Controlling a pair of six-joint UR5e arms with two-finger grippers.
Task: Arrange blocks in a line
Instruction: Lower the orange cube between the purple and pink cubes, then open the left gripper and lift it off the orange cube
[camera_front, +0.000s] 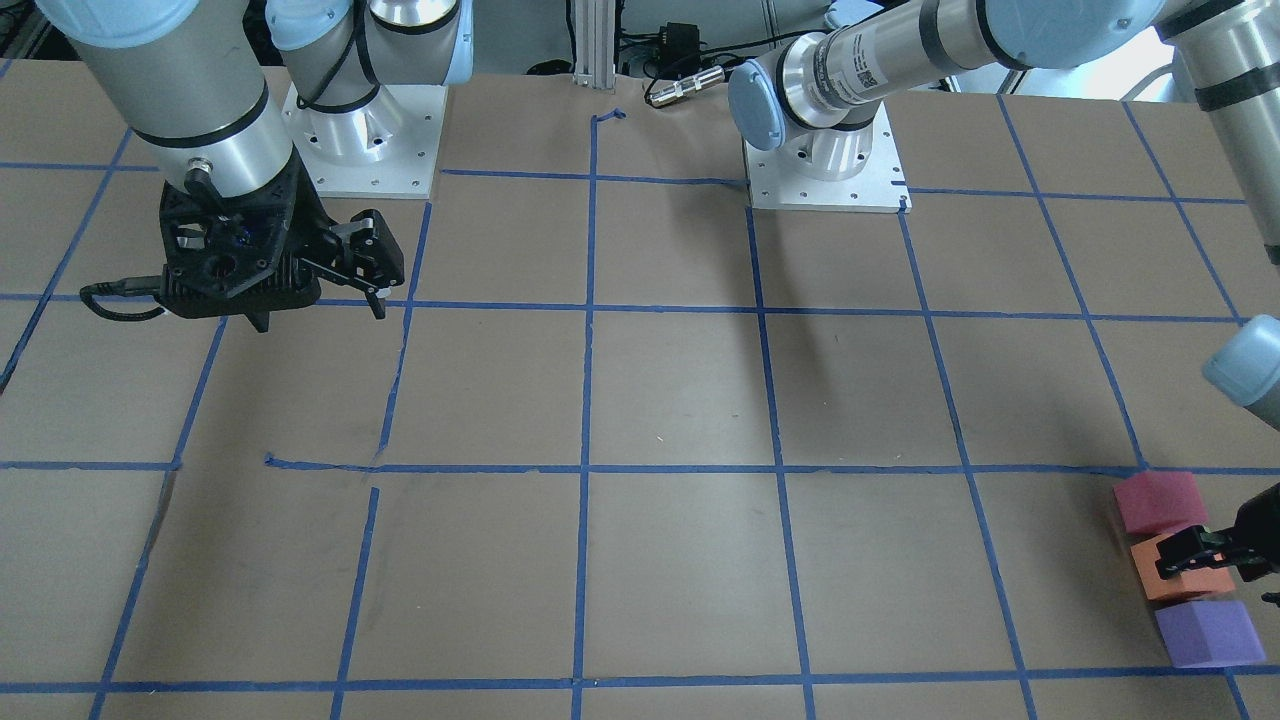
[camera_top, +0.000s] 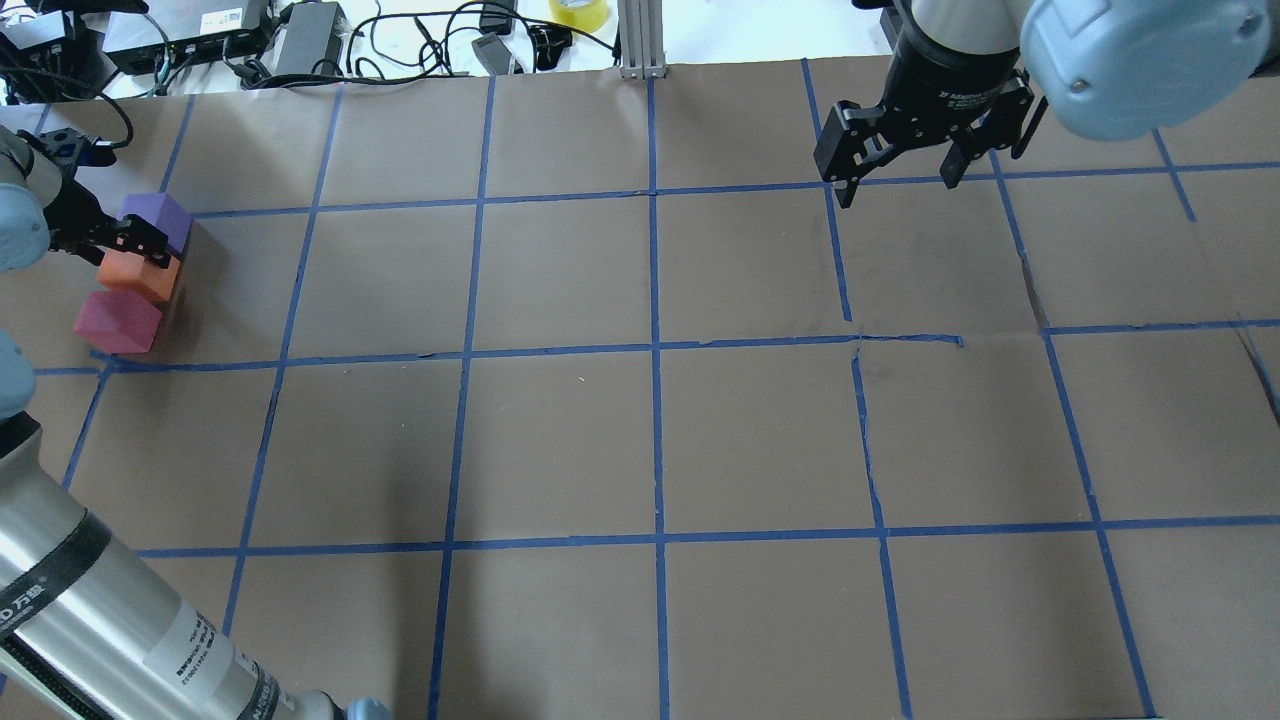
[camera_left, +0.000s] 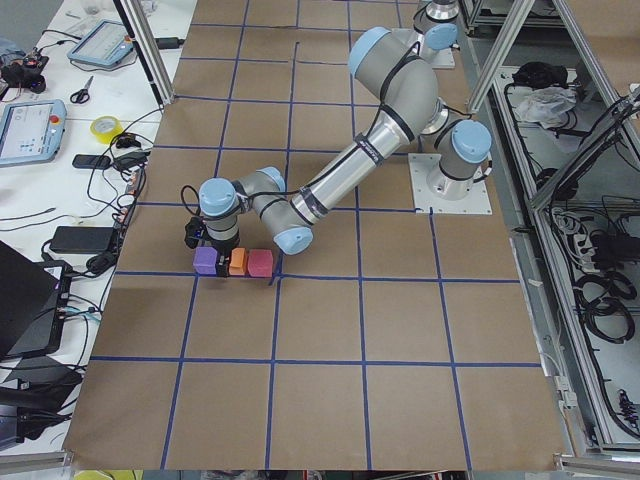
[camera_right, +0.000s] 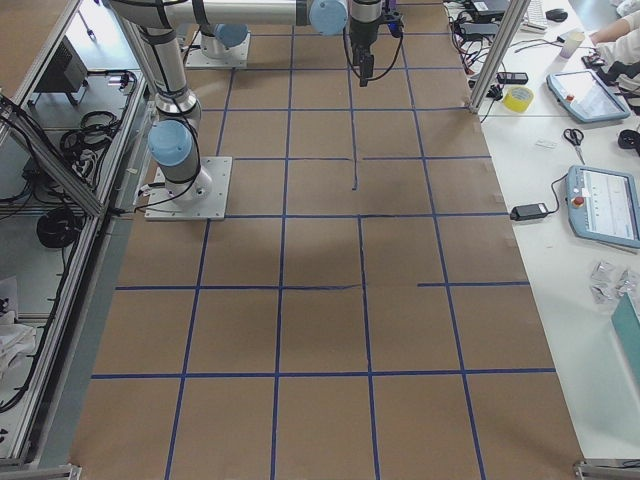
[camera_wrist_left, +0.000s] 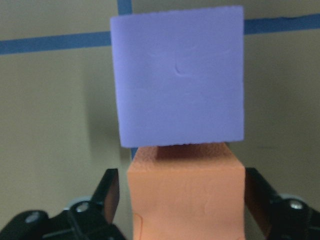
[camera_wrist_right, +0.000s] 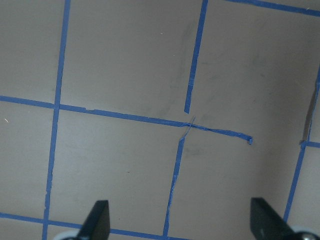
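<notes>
The three blocks stand in a short row at the table's left end: purple block (camera_top: 160, 215), orange block (camera_top: 140, 282) and red-pink block (camera_top: 115, 322), each touching its neighbour. They also show in the front view, as purple (camera_front: 1205, 635), orange (camera_front: 1180, 592) and red-pink (camera_front: 1160, 503). My left gripper (camera_top: 135, 262) is low over the orange block (camera_wrist_left: 185, 190). Its fingers (camera_wrist_left: 111, 195) stand on either side of the block, with a small gap on one side, so it reads as open. The purple block (camera_wrist_left: 177, 75) lies just beyond. My right gripper (camera_top: 897, 185) is open and empty, hovering far away.
The table is brown paper with a blue tape grid (camera_top: 655, 350). Cables, power bricks and a tape roll (camera_top: 578, 12) lie beyond its far edge. The arm bases (camera_front: 825, 170) stand on the robot's side. The right wrist view shows only bare paper and a torn tape line (camera_wrist_right: 220, 132).
</notes>
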